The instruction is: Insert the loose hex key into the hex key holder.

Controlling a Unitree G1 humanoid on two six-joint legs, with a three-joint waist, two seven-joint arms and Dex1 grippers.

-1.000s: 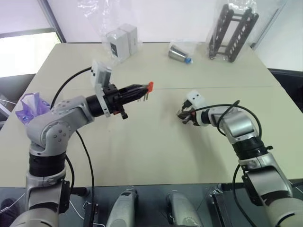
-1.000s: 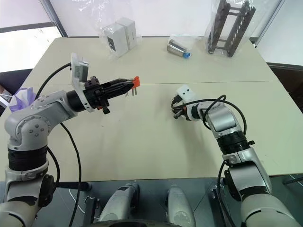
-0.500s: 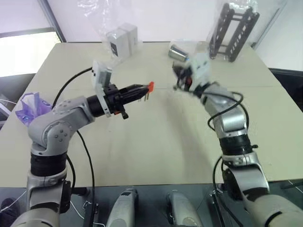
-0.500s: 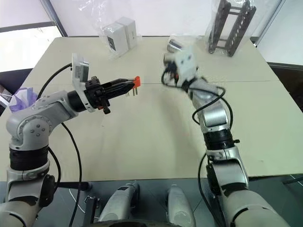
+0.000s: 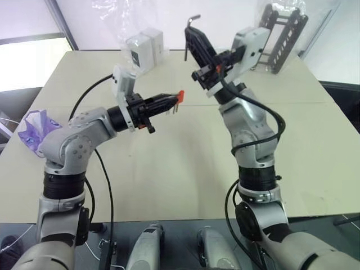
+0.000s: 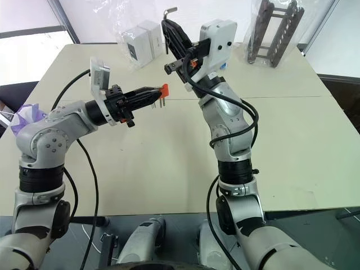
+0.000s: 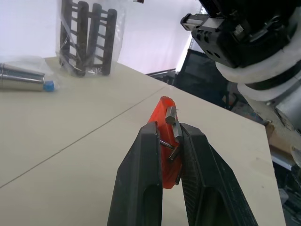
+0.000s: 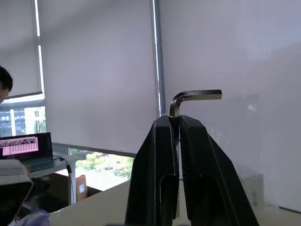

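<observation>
The hex key holder (image 5: 179, 95) is a small red-orange block with short metal keys sticking out. My left gripper (image 5: 173, 100) is shut on it and holds it level above the middle of the table (image 5: 169, 169); the left wrist view shows the holder (image 7: 164, 109) pinched between the black fingers (image 7: 143, 155). My right gripper (image 5: 190, 32) is raised above and just right of the holder, pointing up. It is shut on the loose hex key (image 5: 193, 18), whose bent end (image 8: 195, 95) pokes out past the fingertips. Key and holder are apart.
White boxes in a clear bag (image 5: 145, 48) lie at the back of the table. A black rack in plastic (image 5: 284, 28) stands back right and a metal cylinder with a blue cap (image 7: 23, 77) lies beside it. A purple bag (image 5: 36, 126) sits at the left edge.
My right arm lifted off the table with the hex key, swung up and left, and tipped its gripper upward. The left gripper and holder have stayed in place.
</observation>
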